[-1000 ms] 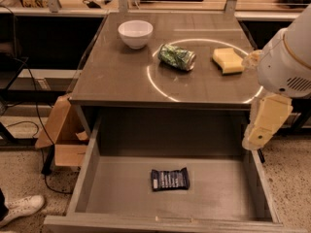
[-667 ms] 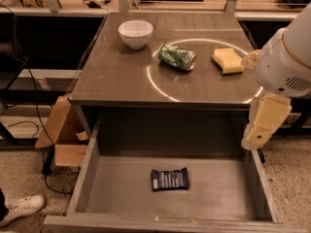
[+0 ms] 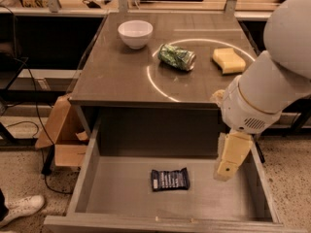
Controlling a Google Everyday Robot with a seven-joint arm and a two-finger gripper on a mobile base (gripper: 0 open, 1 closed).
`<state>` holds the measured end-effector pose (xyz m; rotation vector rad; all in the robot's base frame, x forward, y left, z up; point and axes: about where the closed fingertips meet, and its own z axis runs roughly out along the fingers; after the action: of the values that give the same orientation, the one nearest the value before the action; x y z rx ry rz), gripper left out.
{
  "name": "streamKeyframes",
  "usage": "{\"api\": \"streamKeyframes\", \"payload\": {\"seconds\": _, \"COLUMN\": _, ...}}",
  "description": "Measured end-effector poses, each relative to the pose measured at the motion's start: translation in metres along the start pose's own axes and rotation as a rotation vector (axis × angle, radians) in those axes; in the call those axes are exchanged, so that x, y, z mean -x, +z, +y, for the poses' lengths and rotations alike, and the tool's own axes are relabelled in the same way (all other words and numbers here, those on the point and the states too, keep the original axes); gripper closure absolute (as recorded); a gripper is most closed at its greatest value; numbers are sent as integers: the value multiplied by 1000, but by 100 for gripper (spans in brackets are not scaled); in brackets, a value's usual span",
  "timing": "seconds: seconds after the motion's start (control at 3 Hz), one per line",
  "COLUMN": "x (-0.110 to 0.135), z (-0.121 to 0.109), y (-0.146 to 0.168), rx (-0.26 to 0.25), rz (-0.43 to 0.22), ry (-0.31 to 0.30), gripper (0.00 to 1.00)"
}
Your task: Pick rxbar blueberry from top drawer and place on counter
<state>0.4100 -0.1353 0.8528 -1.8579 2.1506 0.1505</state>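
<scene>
The top drawer [image 3: 121, 203] stands pulled out below the front edge of the counter [image 3: 112, 76]. The rxbar blueberry [image 3: 169, 179] lies flat on the drawer's grey bottom, a little toward six o'clock from its middle. Its long side runs left to right, and it touches none of the walls.

The robot's hand [image 3: 226, 170] hangs over the right part of the drawer and points down. It is at about three o'clock from the bar and a bit higher, near it but clear of it, with bare drawer floor between them. From where I stand I cannot tell whether the hand is apart or together. The thick white arm [image 3: 272, 81] comes in from two o'clock and hides the counter's right front corner.

Up on the counter, a white bowl [image 3: 135, 33] sits upright toward eleven o'clock. A crushed green can [image 3: 177, 57] lies on its side close to the counter's middle. A yellow sponge [image 3: 228, 60] rests at three o'clock from the can, apart from it. A bright light ring [image 3: 148, 79] is reflected on the counter, with both the can and the sponge inside its curve and the bowl outside at ten o'clock.

On the floor, a cardboard box [image 3: 63, 135] leans at nine o'clock from the drawer, and a white shoe [image 3: 19, 208] shows at eight o'clock
</scene>
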Motion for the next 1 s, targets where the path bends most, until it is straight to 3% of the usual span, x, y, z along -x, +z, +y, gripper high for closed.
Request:
{"api": "streamKeyframes", "payload": {"seconds": 0.33, "x": 1, "z": 2, "y": 5, "rx": 3, "rz": 5, "ry": -2, "gripper": 0}}
{"api": "streamKeyframes", "payload": {"seconds": 0.67, "x": 6, "z": 11, "y": 32, "rx": 20, "rz": 34, "ry": -13, "gripper": 0}}
{"api": "streamKeyframes", "payload": {"seconds": 1.0, "x": 24, "z": 0, "y": 76, "rx": 12, "rz": 56, "ry": -57, "gripper": 0}}
